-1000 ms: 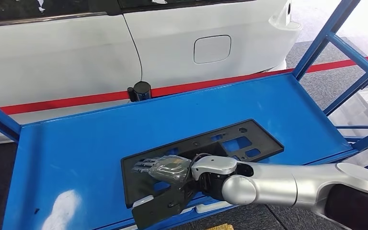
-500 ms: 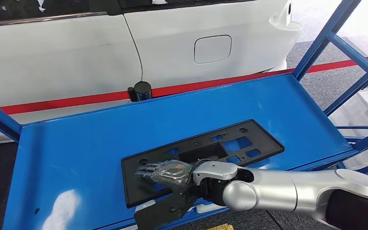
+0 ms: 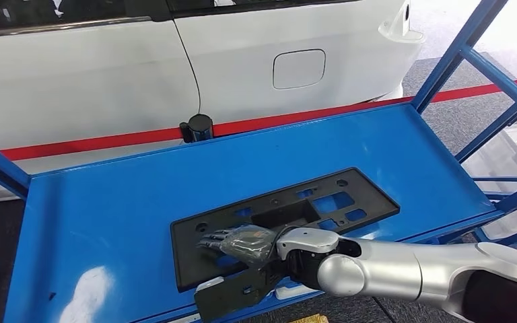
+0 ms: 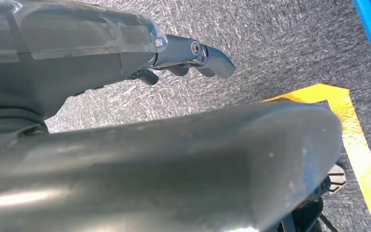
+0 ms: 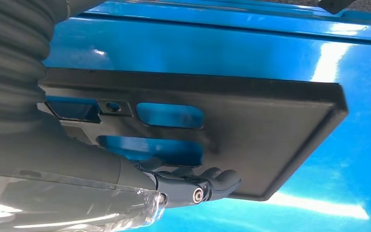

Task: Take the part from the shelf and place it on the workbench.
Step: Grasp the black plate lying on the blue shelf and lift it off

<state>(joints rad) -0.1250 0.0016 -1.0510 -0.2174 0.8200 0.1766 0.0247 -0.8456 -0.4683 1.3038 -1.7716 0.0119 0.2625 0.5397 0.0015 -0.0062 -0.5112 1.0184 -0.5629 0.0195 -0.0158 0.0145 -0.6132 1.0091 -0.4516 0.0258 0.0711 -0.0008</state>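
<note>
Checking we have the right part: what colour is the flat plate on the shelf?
Black part, clearest in the head view.

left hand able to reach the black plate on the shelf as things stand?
Probably not right now. The left hand hangs over grey floor beside the blue shelf, holding nothing; the right hand already lies on the black plate.

A blue metal shelf (image 3: pixel 108 208) fills the foreground, its glossy deck catching bright overhead light, with blue uprights (image 3: pixel 454 57) and cross-braces rising at the right. Behind it stands a white car (image 3: pixel 108 81), its fuel flap (image 3: pixel 298 68) closed. A red belt (image 3: pixel 94 142) runs above the floor in front of the car, and a small black cylinder (image 3: pixel 196 127) stands at the shelf's far edge. Grey carpet (image 4: pixel 280 48) covers the floor, marked by yellow tape (image 4: pixel 357 140).
</note>
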